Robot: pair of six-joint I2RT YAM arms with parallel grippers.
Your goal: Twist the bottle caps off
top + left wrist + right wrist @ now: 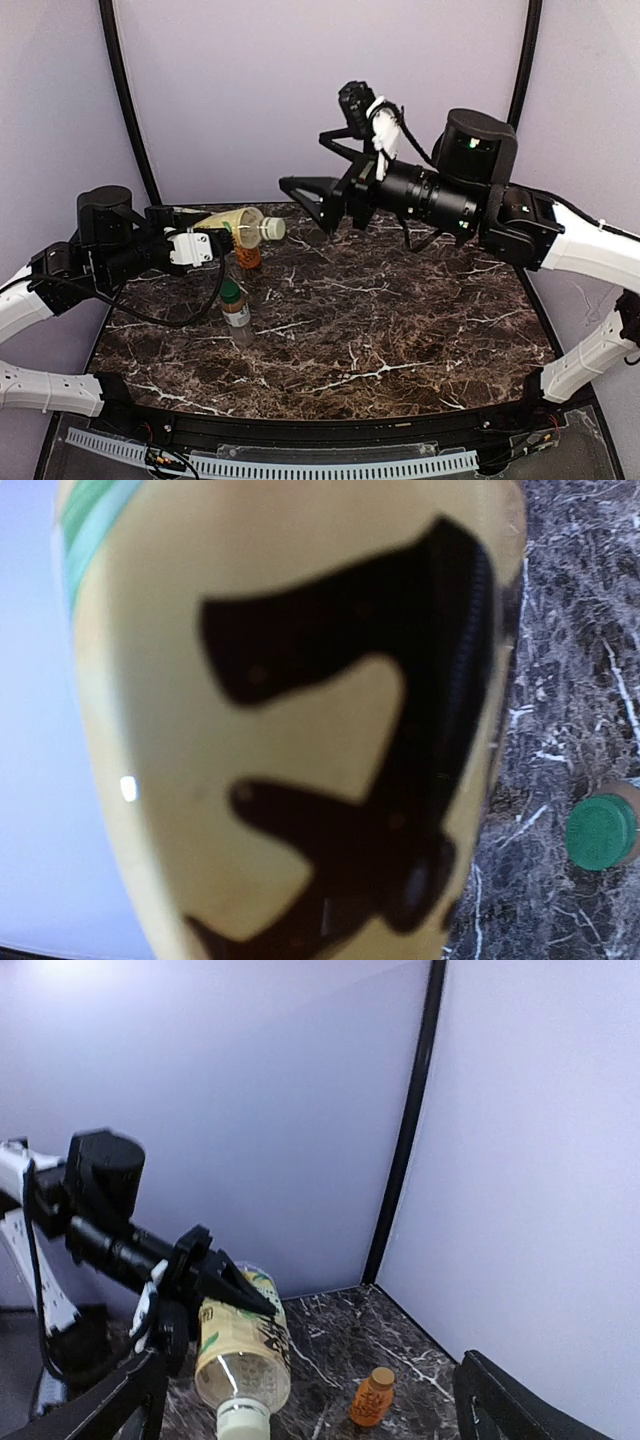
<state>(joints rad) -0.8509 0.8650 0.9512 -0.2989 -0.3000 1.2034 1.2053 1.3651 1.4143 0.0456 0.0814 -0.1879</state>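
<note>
Above the worktop (400, 330), closed left fingers (214, 238) hold the tea bottle (240, 218) level, cap (271, 229) facing the empty, spread right fingers (303, 206).

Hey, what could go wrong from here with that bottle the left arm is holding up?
The tea bottle hangs sideways in the left gripper; a slipping grip would drop it. The orange bottle stands close by and may get knocked over. The right gripper is open, clear of the cream cap; its next approach might miss or shove the bottle.
</note>
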